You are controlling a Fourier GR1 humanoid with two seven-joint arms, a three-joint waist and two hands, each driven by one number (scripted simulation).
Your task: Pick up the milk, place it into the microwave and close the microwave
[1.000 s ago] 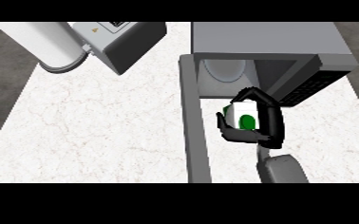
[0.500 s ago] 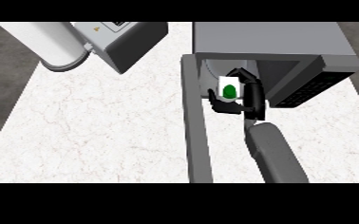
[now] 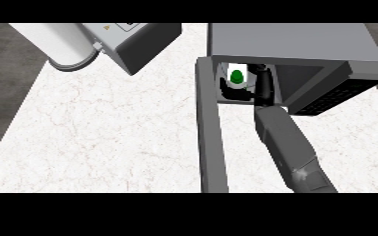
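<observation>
The white marbled counter (image 3: 111, 130) fills the left and centre of the frame. At the upper right sits the grey microwave (image 3: 288, 42), its cavity open toward the viewer; its door (image 3: 210, 130) swings out as a long grey slab running down the centre to the lower edge. At the upper left stand a white cylinder (image 3: 63, 45) and a grey box-like appliance (image 3: 140, 42).

The right hand (image 3: 255, 87), at the end of the grey forearm rising from the lower right, is curled round the milk (image 3: 235, 76), a small white carton with a green mark, just inside the cavity mouth. The left hand is out of sight.

The pickup looks done and the placing nearly so. Letting go, withdrawing the arm and shutting the door remain.
</observation>
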